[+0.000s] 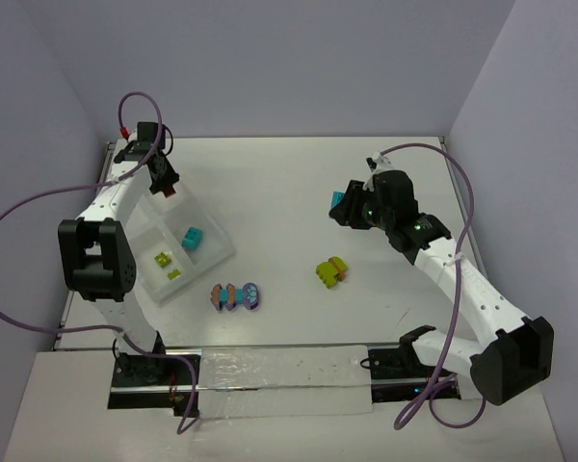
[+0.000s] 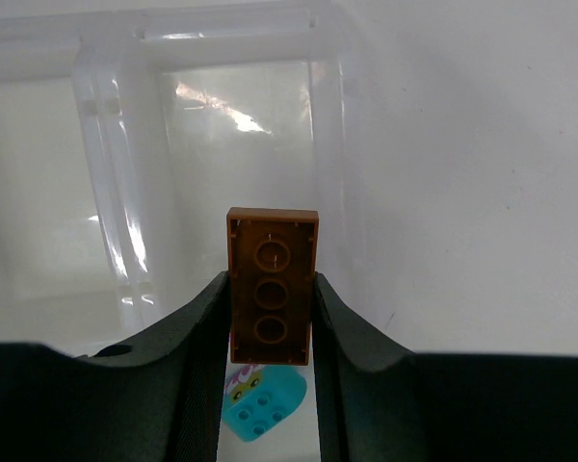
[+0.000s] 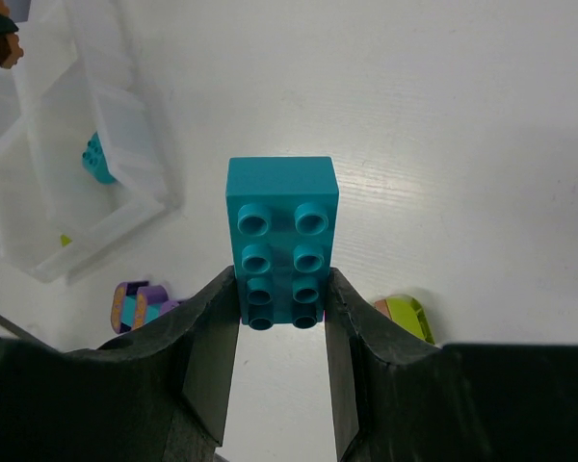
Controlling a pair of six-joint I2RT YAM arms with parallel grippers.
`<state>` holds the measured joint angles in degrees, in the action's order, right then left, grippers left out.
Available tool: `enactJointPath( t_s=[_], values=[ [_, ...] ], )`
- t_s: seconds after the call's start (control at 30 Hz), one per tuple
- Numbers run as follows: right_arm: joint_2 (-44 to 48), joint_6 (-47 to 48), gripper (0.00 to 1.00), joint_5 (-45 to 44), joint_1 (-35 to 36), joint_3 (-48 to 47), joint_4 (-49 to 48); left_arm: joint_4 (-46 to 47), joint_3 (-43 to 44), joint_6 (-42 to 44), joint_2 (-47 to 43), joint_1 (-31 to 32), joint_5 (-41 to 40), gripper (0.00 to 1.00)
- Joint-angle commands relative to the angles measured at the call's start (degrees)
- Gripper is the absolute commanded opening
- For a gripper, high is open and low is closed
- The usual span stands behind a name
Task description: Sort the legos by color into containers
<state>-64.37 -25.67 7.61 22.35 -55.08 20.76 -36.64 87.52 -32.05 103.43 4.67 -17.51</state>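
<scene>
My left gripper point(image 1: 167, 192) is shut on an orange-brown lego point(image 2: 272, 289), its hollow underside toward the camera, above a far compartment of the white tray point(image 1: 227, 254). A turquoise lego point(image 2: 260, 404) lies in the tray below it. My right gripper point(image 1: 342, 204) is shut on a turquoise lego point(image 3: 281, 231), held studs-up above the table at centre right. In the tray lie a turquoise brick point(image 1: 191, 238) and two lime green pieces point(image 1: 160, 258). A purple, turquoise and orange cluster point(image 1: 236, 295) and a lime green and orange cluster point(image 1: 331, 272) rest on the table.
Purple cables point(image 1: 19, 221) loop off both arms. Grey walls close in the table at the back and on both sides. The arm bases point(image 1: 154, 371) stand at the near edge. The tray point(image 3: 39, 260) lies far left in the right wrist view.
</scene>
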Motion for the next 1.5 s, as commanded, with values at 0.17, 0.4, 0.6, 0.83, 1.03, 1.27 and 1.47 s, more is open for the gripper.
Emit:
enactJointPath(
  t_s=[0.17, 0.4, 0.6, 0.83, 1.03, 1.27, 1.47],
  values=[
    [-2.4, -0.5, 0.00, -1.5, 0.4, -4.9, 2.3, 1.1, 5.9, 0.6, 5.3, -3.8, 4.8, 0.00],
    [-4.6, -0.3, 0.00, -0.9, 0.3, -5.7, 2.1, 1.1, 8.0, 0.2, 9.2, -4.3, 4.9, 0.00],
    [-5.7, -0.2, 0.00, -0.7, 0.2, -6.7, 2.3, 0.2, 9.6, -0.3, 11.4, -4.4, 3.6, 0.01],
    [-5.2, 0.5, 0.00, -1.0, 0.2, -7.0, 2.7, 0.5, 8.7, -1.4, 11.7, -4.5, 3.9, 0.20],
    [-4.7, 0.0, 0.00, 0.0, 0.3, -6.7, 2.7, 0.1, 8.5, -1.1, 10.8, -4.5, 3.4, 0.67],
    [-4.2, -1.0, 0.00, 1.7, 2.9, -6.8, 1.6, -0.7, 7.5, -0.4, 7.3, -4.5, 3.8, 0.87],
    [-7.4, -1.9, 0.00, 2.1, 11.5, -9.1, -0.8, -2.5, 6.0, 0.0, -1.8, -4.5, 5.4, 0.87]
  ],
)
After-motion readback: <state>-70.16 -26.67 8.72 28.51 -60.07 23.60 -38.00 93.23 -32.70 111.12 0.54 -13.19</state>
